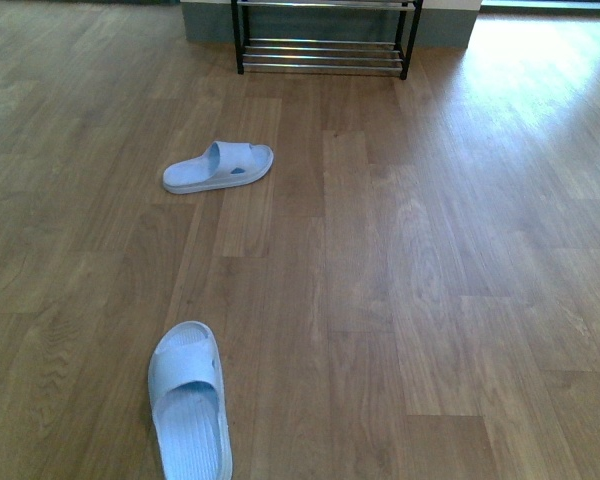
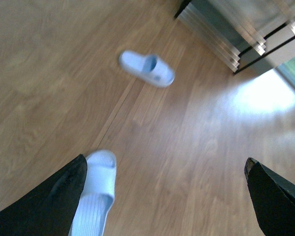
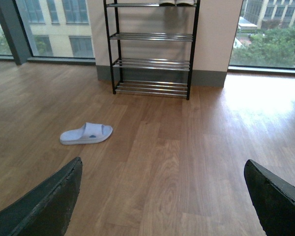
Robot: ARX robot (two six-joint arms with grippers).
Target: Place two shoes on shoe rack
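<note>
Left wrist view, nr slipper (image 2: 99, 189) by claw (image 2: 164, 161) (spread)

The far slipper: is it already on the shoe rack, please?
Off: the far slipper lies on the floor, apart from the shoe rack.

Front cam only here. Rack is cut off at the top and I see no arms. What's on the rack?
Observer: The right wrist view shows the shoe rack with four rod tiers. There are pale items on its top tier, cropped by the picture edge.
Operator: Pincers?
Observer: The left pincer is open above the floor, and one finger partly hides the near slide slipper.
Operator: Right one?
Observer: The right pincer is open and holds nothing. It faces the rack, with the far slide slipper on the floor in front of it.
</note>
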